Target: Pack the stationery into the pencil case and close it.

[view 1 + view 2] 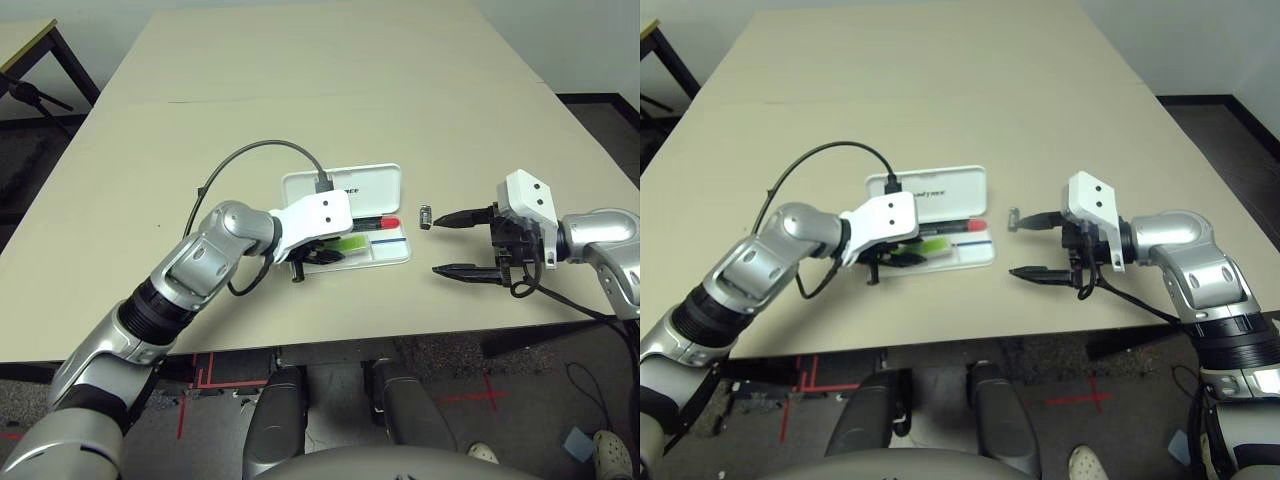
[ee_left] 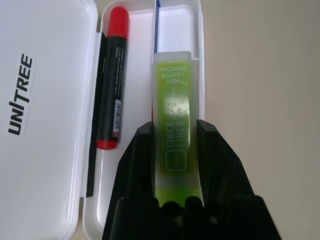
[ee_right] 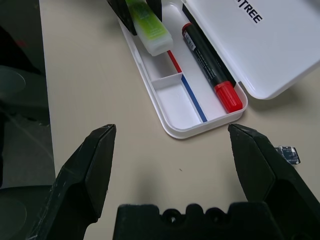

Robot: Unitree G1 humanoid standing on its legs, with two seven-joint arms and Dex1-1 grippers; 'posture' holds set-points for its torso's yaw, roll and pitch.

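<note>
Stick (image 2: 172, 135) clamped in my left claw (image 2: 172, 150) hangs over the case (image 2: 192, 30) tray (marker (image 2: 111, 80) already in); next, lower and release. Right claw (image 3: 170, 165) gapes near the block (image 3: 289, 154).

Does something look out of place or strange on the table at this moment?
One thing: the small dark block lies on the table beside the open case, not inside. The marker is already in the tray, and the left gripper holds the green stick over it.
</note>
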